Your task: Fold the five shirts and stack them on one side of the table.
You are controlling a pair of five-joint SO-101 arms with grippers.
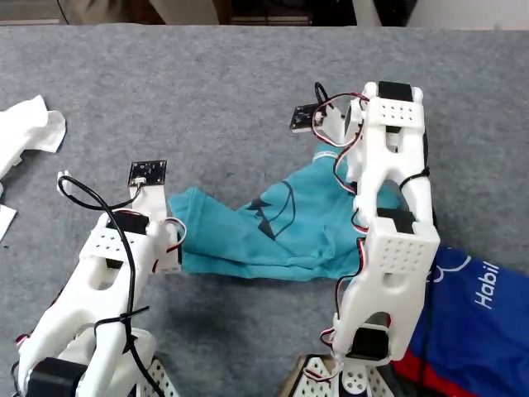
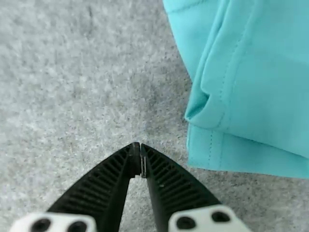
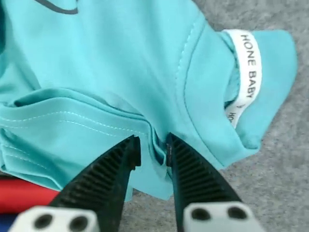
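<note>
Teal shirt [image 1: 273, 231] — right end effector [image 3: 150, 147] part open around fold, left end effector [image 2: 140, 155] closed empty beside; blue shirt [image 1: 475, 322] near, white shirt [image 1: 25, 132] apart.

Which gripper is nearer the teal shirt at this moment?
Right. The right gripper is part open around a fold of the teal shirt; the left gripper is shut over the grey table, beside the shirt's hem, not touching it.

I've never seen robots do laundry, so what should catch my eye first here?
A teal shirt lies crumpled in the middle of the grey table. The right gripper is part open around a fold of it near the collar, while the left gripper hangs shut over the table beside its edge. Blue and red cloth lies by the right arm's base.
</note>
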